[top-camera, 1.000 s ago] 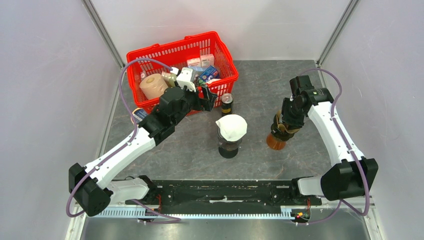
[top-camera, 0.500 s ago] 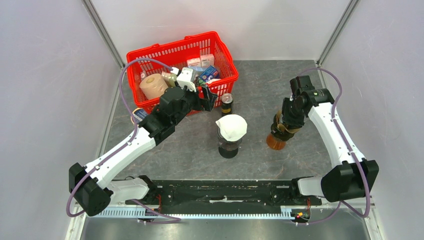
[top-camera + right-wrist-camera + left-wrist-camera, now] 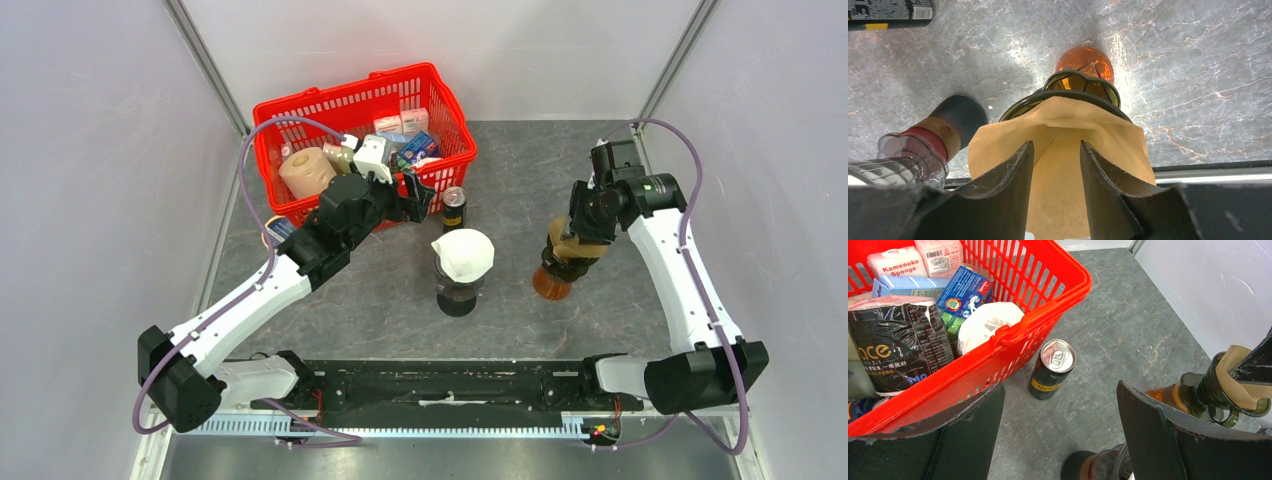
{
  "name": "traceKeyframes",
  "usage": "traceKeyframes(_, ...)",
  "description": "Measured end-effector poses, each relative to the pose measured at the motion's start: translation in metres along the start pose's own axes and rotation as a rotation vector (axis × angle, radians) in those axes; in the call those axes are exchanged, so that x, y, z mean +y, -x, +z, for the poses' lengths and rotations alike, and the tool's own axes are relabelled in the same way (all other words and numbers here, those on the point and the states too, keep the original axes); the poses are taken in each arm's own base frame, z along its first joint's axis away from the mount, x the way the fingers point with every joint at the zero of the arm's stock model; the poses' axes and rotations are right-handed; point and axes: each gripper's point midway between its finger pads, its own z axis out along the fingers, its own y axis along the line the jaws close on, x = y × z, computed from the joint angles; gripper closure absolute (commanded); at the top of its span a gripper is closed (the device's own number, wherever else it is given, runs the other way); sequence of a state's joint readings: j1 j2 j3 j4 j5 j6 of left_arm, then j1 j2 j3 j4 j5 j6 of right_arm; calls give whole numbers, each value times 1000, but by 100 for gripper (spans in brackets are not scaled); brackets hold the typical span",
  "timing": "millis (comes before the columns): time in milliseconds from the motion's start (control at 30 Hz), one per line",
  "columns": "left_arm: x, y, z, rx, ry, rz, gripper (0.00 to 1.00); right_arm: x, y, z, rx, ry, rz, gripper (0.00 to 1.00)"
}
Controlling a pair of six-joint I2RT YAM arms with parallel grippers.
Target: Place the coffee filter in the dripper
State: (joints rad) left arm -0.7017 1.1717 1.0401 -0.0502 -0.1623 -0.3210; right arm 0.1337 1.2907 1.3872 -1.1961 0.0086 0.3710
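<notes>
A brown paper coffee filter [image 3: 1060, 125] sits in the dark glass dripper [image 3: 1075, 85] on an amber carafe [image 3: 551, 283]. The filter also shows in the top view [image 3: 563, 243] at the right of the table. My right gripper [image 3: 1056, 144] hangs just above the filter with its jaws apart, the paper showing between and behind them, not pinched. In the top view that gripper [image 3: 583, 222] is just up and right of the dripper. My left gripper [image 3: 1059, 390] is open and empty, by the red basket [image 3: 300, 100].
A second, dark carafe holding a white filter [image 3: 463, 253] stands mid-table, left of the amber one. A black can [image 3: 454, 207] stands between it and the basket, which is full of groceries. Grey walls close in on both sides.
My right gripper has drawn up, away from the dripper. The brown filter stays in the dripper. The left arm has not moved.
</notes>
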Motion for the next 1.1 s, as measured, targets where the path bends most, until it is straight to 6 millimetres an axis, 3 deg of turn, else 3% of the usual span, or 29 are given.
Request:
traceKeyframes(400, -1, -1, 0, 3, -7, 0, 11, 23, -2, -20, -17, 142, -1, 57)
traceKeyframes(800, -1, -1, 0, 4, -7, 0, 11, 23, -22, -4, 65, 158, 7, 59)
traceKeyframes(1100, -1, -4, 2, 12, -4, 2, 11, 19, -26, 3, 86, 134, 12, 59)
